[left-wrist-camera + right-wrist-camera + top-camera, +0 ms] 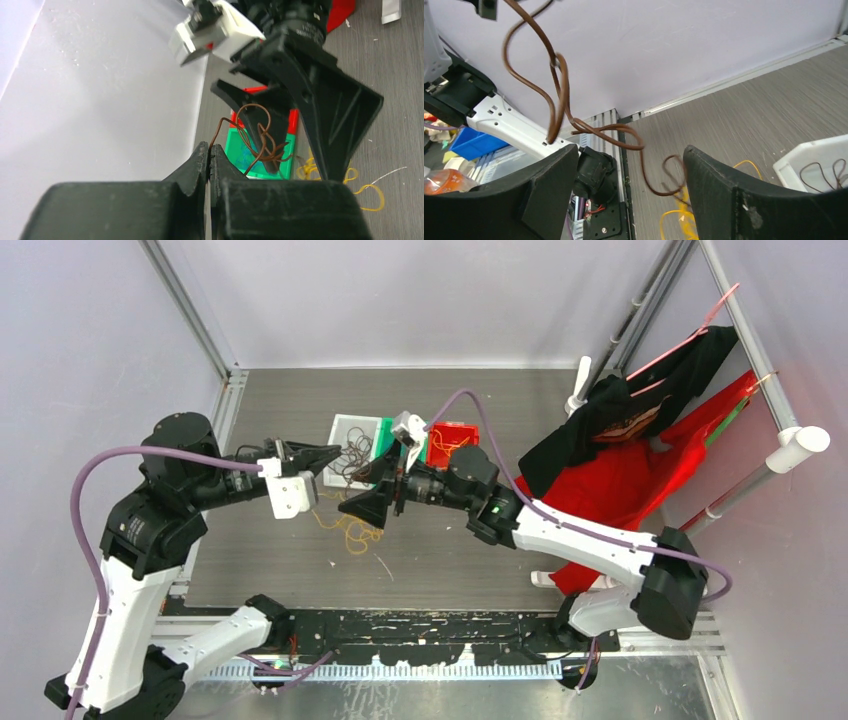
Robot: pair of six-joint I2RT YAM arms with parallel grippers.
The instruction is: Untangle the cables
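My left gripper [209, 150] is shut on one end of a dark brown cable [256, 140], which hangs curled in the air in front of it. In the top view the left gripper [333, 453] is over the white tray's left edge. My right gripper [353, 510] is open just to its right. In the right wrist view the same brown cable [558, 85] dangles between the spread fingers of the right gripper [631, 162], touching neither. Loose yellow-orange cables [352, 531] lie on the table below, also showing in the right wrist view [676, 217].
A white tray [345, 423] holds dark brown cables [357, 452]. A green tray [385, 428] and a red tray [462, 427] with orange cables stand beside it. Black and red clothes [620, 455] hang on a rack at the right.
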